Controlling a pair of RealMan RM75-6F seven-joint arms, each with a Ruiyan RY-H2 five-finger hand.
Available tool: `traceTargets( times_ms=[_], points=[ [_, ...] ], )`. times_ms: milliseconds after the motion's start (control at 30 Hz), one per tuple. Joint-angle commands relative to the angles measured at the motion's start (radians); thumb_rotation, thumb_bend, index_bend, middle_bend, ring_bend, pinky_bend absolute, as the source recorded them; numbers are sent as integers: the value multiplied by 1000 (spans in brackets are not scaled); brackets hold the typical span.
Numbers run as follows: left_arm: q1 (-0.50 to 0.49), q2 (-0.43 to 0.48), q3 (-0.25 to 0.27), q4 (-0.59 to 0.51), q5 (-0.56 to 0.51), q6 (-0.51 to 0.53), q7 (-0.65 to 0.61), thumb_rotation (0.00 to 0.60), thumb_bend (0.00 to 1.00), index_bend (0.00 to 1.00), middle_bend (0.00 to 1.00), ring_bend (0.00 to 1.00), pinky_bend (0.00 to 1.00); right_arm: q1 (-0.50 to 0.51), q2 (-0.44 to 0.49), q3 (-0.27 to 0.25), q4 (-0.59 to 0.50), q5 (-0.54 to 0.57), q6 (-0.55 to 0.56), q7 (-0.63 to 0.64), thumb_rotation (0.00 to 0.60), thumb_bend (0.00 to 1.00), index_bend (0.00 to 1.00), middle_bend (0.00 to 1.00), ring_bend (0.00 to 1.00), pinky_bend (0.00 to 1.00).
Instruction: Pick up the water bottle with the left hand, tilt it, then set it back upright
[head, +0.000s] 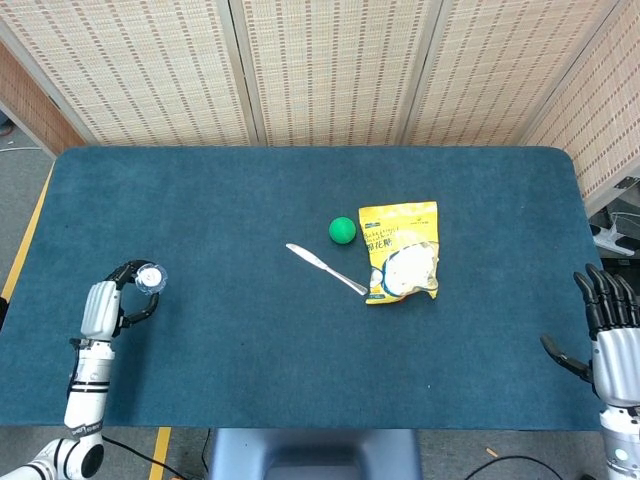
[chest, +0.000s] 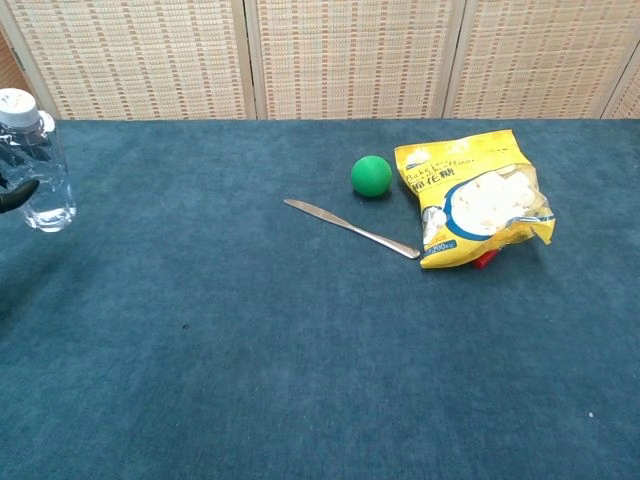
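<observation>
The left robot hand (head: 103, 306) gripped the water bottle (chest: 32, 160) upright and clear of the bench (head: 300, 330) at its nine-o'clock edge, apparently to gain tilting room, while the right robot hand (head: 607, 335) hung open, holding nothing.

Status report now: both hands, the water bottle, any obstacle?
Left hand grips water bottle, lifted off the table, about upright. Right hand open, at table's right edge. Knife, green ball, snack bag far off, nothing in the way.
</observation>
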Motion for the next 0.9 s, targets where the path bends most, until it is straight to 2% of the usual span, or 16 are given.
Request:
traceTargets(
  times_ms=[33,100,167,300,367,467,533,633,700,800,833,867,900],
  points=[
    [2,-54,-7,25,27,82,36,600,474,515,536,448,479,1,1,1,-1,1,-2,2,600,97,0,0,0,44],
    [5,-22,6,-58,28,41,-84,600,475,517,537,450,487,1,2,1,-4,4,-6,3,600,97,0,0,0,44],
    [7,21,15,-153,27,-7,-247,600,474,519,538,452,494,1,5,-1,-6,7,-12,0,600,97,0,0,0,44],
    [0,85,13,-274,29,-83,-596,600,473,530,544,461,495,2,11,-5,-13,3,-18,5,600,96,1,0,0,43],
    [-8,120,10,-315,35,-123,-777,600,473,530,545,460,495,1,12,-7,-13,3,-20,1,600,96,3,0,0,44],
    [-20,161,12,-340,53,-161,-964,600,474,530,545,460,495,3,15,-7,-14,-1,-21,7,600,97,5,0,0,43],
    [-27,173,15,-333,64,-172,-1005,600,483,531,545,461,495,3,14,-6,-14,3,-24,7,600,97,5,0,0,44],
    [-30,153,16,-291,50,-164,-877,600,522,537,546,461,494,4,17,-8,-16,3,-28,5,600,97,6,0,0,44],
    [-33,119,12,-240,19,-156,-664,600,534,546,548,462,494,5,18,-7,-17,3,-30,8,600,97,6,0,0,44],
    [-34,108,12,-221,12,-151,-597,600,534,561,548,463,494,5,18,-7,-17,5,-31,7,600,97,6,0,0,44],
    [-31,97,15,-208,5,-145,-537,600,533,569,546,463,493,5,18,-7,-17,6,-32,6,600,97,6,0,0,44],
    [-23,80,44,-144,13,-123,-336,600,533,573,545,463,493,5,18,-8,-18,5,-34,4,600,97,6,0,0,44],
    [-22,37,43,-72,11,-77,-114,600,533,579,544,463,493,7,19,-7,-19,6,-35,5,600,97,6,0,0,44]
  ],
)
